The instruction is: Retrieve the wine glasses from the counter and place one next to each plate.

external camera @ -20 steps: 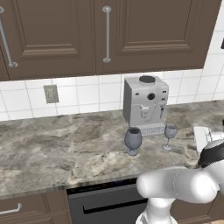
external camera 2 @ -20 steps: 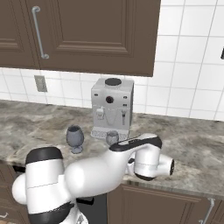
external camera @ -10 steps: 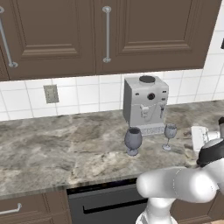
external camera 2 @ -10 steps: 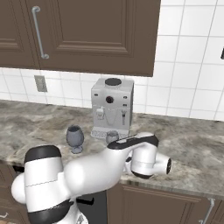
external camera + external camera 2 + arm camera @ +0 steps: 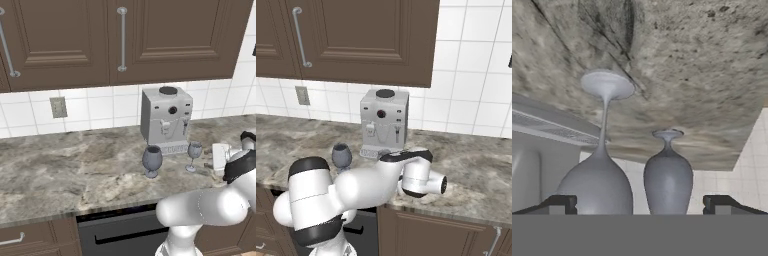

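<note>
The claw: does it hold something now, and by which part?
Nothing is held. The claw is open, its fingertips apart, both wine glasses ahead of it.

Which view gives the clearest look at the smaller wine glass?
The left base view: the smaller wine glass stands whole and upright beside the coffee machine. The hand view shows it rolled upside down, its bowl cut off at the bottom edge. In the right base view the arm covers it.
</note>
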You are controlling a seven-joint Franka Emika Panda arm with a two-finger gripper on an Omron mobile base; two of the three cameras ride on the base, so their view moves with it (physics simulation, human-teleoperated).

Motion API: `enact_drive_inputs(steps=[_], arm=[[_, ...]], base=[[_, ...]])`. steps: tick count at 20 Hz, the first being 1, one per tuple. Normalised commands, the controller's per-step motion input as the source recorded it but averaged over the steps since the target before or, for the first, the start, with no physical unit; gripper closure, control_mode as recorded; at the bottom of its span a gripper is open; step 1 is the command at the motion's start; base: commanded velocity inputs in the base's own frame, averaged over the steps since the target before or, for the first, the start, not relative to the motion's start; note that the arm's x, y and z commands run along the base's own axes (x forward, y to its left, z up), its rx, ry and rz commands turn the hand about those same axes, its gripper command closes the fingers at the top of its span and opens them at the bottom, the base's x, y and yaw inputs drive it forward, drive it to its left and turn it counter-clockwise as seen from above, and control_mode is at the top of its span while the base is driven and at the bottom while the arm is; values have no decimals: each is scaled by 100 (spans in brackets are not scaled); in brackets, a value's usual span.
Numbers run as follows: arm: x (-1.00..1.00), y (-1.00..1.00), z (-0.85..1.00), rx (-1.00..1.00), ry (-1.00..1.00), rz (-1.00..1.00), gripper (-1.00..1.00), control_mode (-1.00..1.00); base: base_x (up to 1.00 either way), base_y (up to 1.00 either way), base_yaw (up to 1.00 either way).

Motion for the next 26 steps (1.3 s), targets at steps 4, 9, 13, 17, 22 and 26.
enact_drive_inputs(steps=[4, 9, 13, 17, 22, 26], arm=[[14, 0, -21, 1, 1, 0, -100, -100], [22, 3, -25, 0, 4, 0, -100, -100], [21, 0, -18, 0, 0, 0, -100, -100], [22, 1, -19, 0, 2, 0, -100, -100], [17, 11, -23, 0, 2, 0, -100, -100], [27, 1, -15, 0, 2, 0, -100, -100]], base=[[0, 0, 0], [0, 0, 0], [0, 0, 0], [0, 0, 0], [0, 0, 0], [0, 0, 0]])
